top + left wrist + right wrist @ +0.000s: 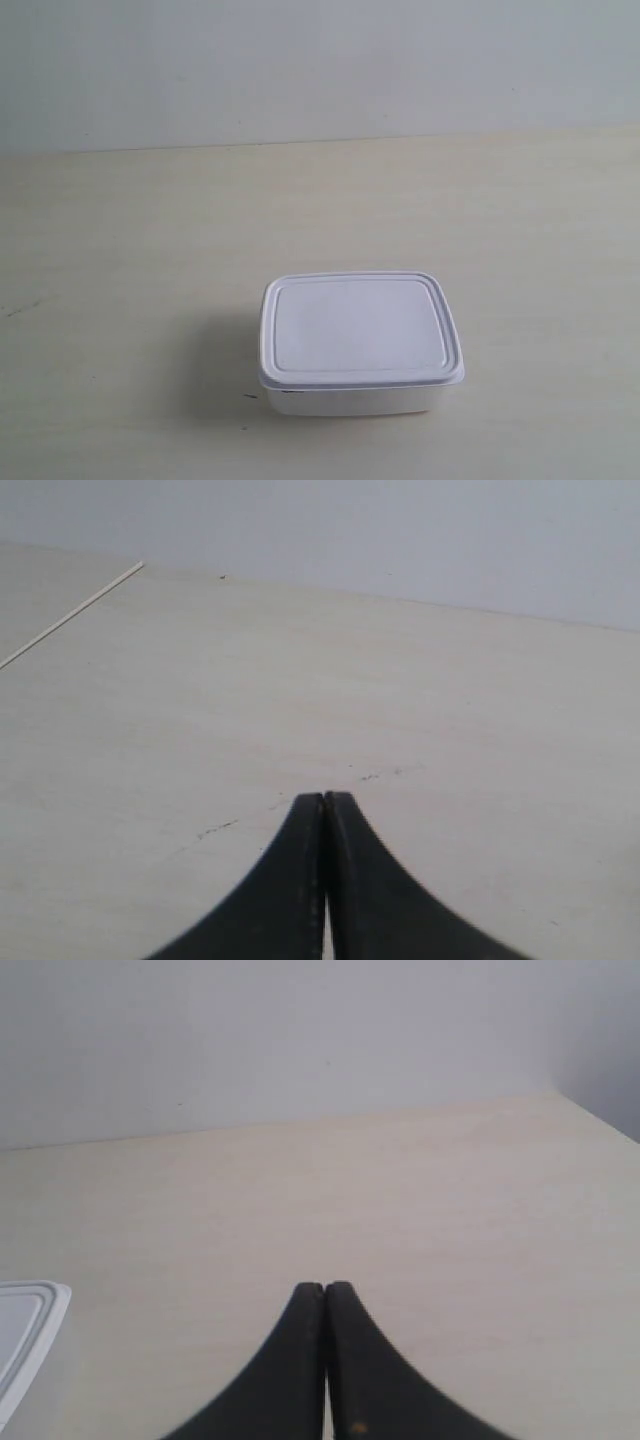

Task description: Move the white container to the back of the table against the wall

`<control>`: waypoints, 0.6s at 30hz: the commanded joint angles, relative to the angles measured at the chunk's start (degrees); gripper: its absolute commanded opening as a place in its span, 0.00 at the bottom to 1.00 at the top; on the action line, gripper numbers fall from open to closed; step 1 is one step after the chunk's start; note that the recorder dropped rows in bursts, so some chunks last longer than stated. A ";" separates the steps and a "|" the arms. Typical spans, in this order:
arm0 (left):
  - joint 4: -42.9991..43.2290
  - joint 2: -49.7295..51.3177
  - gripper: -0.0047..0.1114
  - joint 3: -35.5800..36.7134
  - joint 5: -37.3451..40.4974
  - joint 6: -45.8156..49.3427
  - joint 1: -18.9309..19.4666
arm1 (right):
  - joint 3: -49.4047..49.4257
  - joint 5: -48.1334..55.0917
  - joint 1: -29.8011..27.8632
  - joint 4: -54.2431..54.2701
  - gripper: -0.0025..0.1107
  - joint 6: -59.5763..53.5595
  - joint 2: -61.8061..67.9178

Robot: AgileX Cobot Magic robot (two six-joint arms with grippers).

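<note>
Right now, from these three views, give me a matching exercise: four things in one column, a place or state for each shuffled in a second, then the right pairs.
Things
1. white container
2. left gripper
3. right gripper
4. wall

Places or states
A. shut, a corner of the white container at the edge of its wrist view
B. plain pale grey, rising behind the table
C. closed, out on the table, apart from the wall
D. shut, no container in its wrist view

Pairs: 1-C, 2-D, 3-A, 4-B
</note>
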 commanded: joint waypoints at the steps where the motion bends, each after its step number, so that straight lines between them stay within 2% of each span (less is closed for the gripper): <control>1: 2.26 -0.30 0.04 0.18 -0.50 1.21 0.06 | 0.29 -0.28 -0.31 -2.02 0.02 -0.73 -0.33; 7: 3.27 -0.30 0.04 0.18 -0.75 1.21 0.06 | 0.29 -0.28 -0.31 -1.74 0.02 -0.73 -0.33; 9: 6.03 -0.30 0.04 0.18 -3.39 1.21 0.06 | 0.29 -1.45 -0.31 -1.89 0.02 -0.73 -0.33; 14: 8.95 -0.30 0.04 0.18 -3.34 4.69 0.06 | 0.29 -16.11 -0.31 0.60 0.02 1.94 -0.33; 18: 9.37 -0.30 0.04 0.18 -3.59 5.59 0.06 | 0.29 -21.21 -0.31 0.60 0.02 1.94 -0.33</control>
